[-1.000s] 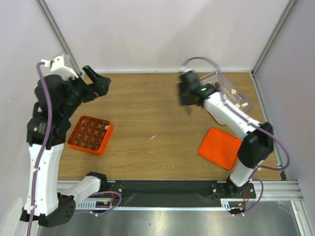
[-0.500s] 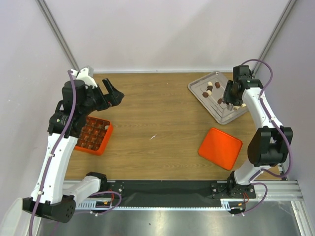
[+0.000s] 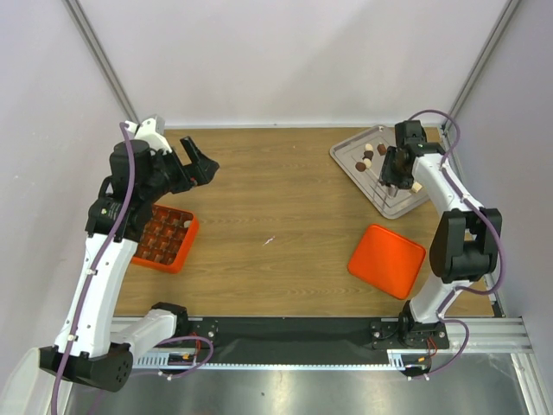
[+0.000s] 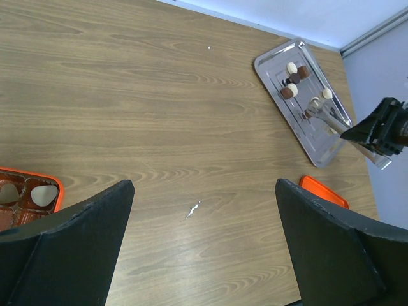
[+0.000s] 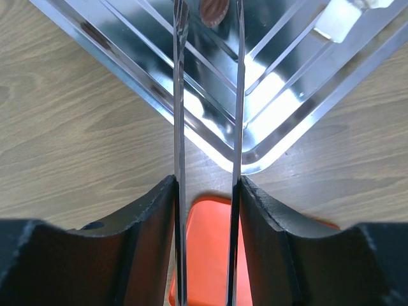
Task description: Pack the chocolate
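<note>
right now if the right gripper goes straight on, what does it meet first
Probably the dark chocolate piece sitting between the tips of the tongs that the right gripper holds, on the metal tray; depth is unclear.

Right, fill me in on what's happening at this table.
Chocolates are being packed. The right gripper is shut on a pair of metal tongs, held over the metal tray at the far right, with the tips beside a dark chocolate. The left gripper is open and empty, hovering above the table near the orange box, which already has pieces in some cells. The orange lid lies apart on the table.
</note>
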Robot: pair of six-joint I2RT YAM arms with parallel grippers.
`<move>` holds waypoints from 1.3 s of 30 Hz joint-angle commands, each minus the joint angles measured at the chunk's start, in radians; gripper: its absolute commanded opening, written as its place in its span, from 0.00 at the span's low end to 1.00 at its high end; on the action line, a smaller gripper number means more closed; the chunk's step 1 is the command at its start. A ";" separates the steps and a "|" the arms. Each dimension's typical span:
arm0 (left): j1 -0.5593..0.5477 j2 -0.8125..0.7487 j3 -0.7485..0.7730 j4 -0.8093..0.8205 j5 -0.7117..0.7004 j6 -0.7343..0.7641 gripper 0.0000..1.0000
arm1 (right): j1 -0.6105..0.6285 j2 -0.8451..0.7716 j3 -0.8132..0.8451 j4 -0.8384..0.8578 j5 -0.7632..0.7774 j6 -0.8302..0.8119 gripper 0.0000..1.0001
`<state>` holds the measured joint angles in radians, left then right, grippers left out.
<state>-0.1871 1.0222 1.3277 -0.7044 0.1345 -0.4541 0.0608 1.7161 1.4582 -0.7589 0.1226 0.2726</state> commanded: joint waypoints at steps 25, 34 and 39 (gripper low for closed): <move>0.008 0.010 0.041 0.033 -0.012 -0.008 1.00 | -0.003 0.022 -0.081 0.093 -0.020 0.060 0.45; 0.008 0.012 0.047 0.031 -0.013 -0.014 1.00 | -0.029 0.005 -0.102 0.110 -0.080 0.068 0.44; 0.008 0.004 0.048 0.026 -0.018 -0.014 1.00 | -0.029 -0.009 -0.108 0.109 -0.101 0.076 0.43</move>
<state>-0.1871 1.0344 1.3319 -0.7040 0.1261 -0.4549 0.0357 1.7683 1.3540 -0.6720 0.0502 0.3370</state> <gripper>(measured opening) 0.996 0.437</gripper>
